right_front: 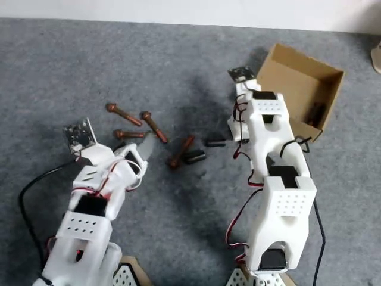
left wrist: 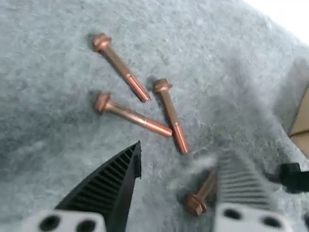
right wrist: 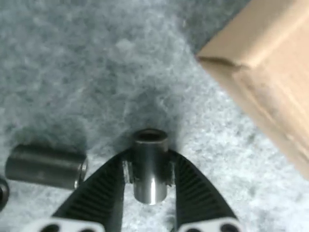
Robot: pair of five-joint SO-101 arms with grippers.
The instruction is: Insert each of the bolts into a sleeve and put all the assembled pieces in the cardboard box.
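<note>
Three copper bolts [left wrist: 130, 115] lie close together on the grey carpet, and a fourth bolt [left wrist: 199, 197] lies just inside my left gripper [left wrist: 182, 152], which is open above them. In the high view this fourth bolt [right_front: 180, 151] lies next to a black sleeve [right_front: 193, 157]. My right gripper [right wrist: 149, 157] is shut on a dark metal sleeve [right wrist: 149, 140], held with its bore facing the camera, just off the carpet near the cardboard box [right wrist: 270, 82]. Another sleeve [right wrist: 46, 166] lies on its side beside it.
The cardboard box [right_front: 300, 89] stands open at the back right with dark pieces [right_front: 315, 112] inside. The right arm [right_front: 271, 149] stretches along the box's near side. Bare carpet spreads to the left and front of the bolts.
</note>
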